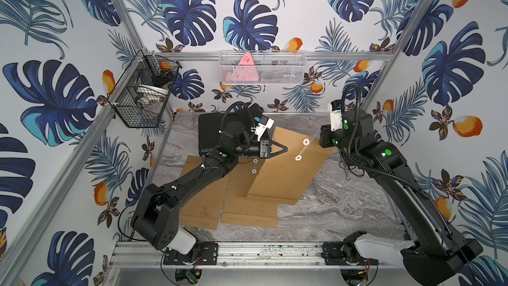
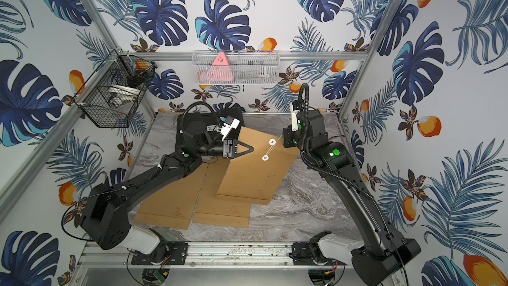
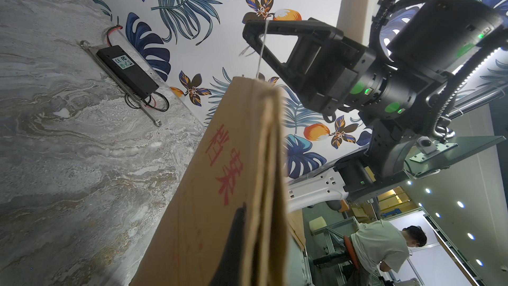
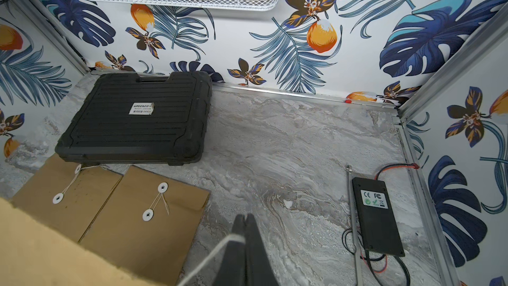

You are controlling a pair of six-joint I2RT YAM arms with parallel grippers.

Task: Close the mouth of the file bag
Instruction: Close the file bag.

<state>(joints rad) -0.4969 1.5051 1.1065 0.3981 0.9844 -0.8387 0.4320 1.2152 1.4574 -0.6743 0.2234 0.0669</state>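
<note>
Both top views are looking steeply down from high above the front edge of the marble counter, each taking in all of it. The left wrist camera is sitting close beside the raised file bag, facing the right gripper and the right edge. The right wrist camera is looking down toward the back edge, sharing the power adapter with the left wrist view and the black case with both top views.

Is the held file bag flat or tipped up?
Tipped up: left gripper pinches file bag by its raised edge, bottom edge resting on another bag; right gripper holds its string.
</note>
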